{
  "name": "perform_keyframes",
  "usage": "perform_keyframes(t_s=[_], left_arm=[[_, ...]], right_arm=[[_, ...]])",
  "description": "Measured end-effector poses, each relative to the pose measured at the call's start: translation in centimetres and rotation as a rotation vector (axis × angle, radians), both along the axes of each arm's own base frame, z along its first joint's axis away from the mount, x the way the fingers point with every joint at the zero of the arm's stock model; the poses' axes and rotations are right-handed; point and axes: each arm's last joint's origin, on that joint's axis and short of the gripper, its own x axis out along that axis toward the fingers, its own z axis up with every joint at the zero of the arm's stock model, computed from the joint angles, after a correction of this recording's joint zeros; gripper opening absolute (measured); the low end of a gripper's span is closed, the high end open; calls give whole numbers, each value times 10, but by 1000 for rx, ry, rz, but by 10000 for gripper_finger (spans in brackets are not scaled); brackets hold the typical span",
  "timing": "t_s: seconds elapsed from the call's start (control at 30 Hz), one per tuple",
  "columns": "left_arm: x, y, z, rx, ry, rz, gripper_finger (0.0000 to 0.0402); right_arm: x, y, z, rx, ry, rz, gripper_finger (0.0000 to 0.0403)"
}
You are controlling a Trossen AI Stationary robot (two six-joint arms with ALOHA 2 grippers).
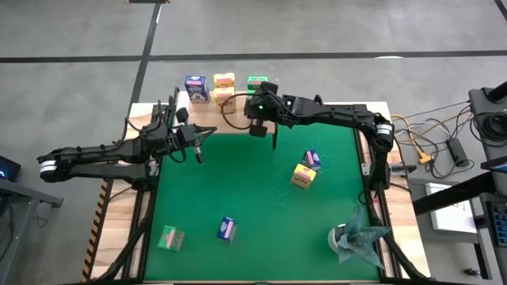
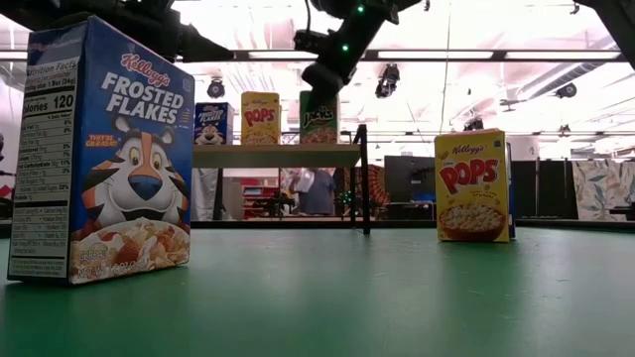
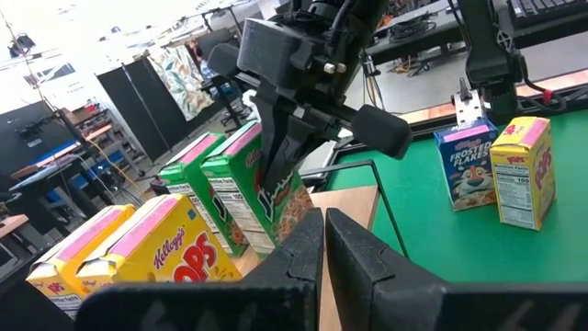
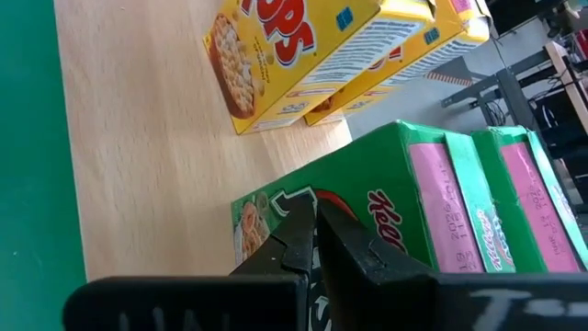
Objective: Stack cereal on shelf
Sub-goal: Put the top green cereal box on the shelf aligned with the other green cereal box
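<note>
The wooden shelf (image 1: 207, 108) stands at the table's far edge. On it stand a blue cereal box (image 1: 196, 89), two yellow ones (image 1: 224, 87) and two green ones (image 3: 230, 188). My right gripper (image 4: 317, 234) is shut at the front green box (image 4: 386, 221), above the shelf's right end. My left gripper (image 3: 323, 241) is shut and empty, over the mat's far left part (image 1: 198, 142) just near of the shelf. On the green mat (image 1: 261, 198) lie a blue box (image 1: 313, 158), a yellow box (image 1: 303, 176), another blue box (image 1: 226, 229) and a green box (image 1: 170, 237). My right gripper's shut fingertips (image 3: 276, 161) lie against the printed front face (image 4: 276, 216) of the front green box. The fingers slant down from above and from the table's near side. The box stands upright on the shelf board (image 4: 147, 138), beside the second green box.
A grey-green foil-like wad (image 1: 356, 237) sits at the mat's near right corner. In the low view a blue box (image 2: 104, 149) stands close at the left and a yellow box (image 2: 471, 186) at the right. Cables lie beyond the table's right edge (image 1: 428, 150).
</note>
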Motion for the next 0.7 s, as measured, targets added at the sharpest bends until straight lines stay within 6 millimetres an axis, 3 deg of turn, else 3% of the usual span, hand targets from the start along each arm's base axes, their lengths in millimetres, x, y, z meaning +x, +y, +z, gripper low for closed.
perform_keyframes(t_s=[0.7], left_arm=[[0, 0, -1, 0, 10, 0, 0]], right_arm=[[-13, 2, -12, 29, 181, -60, 9]])
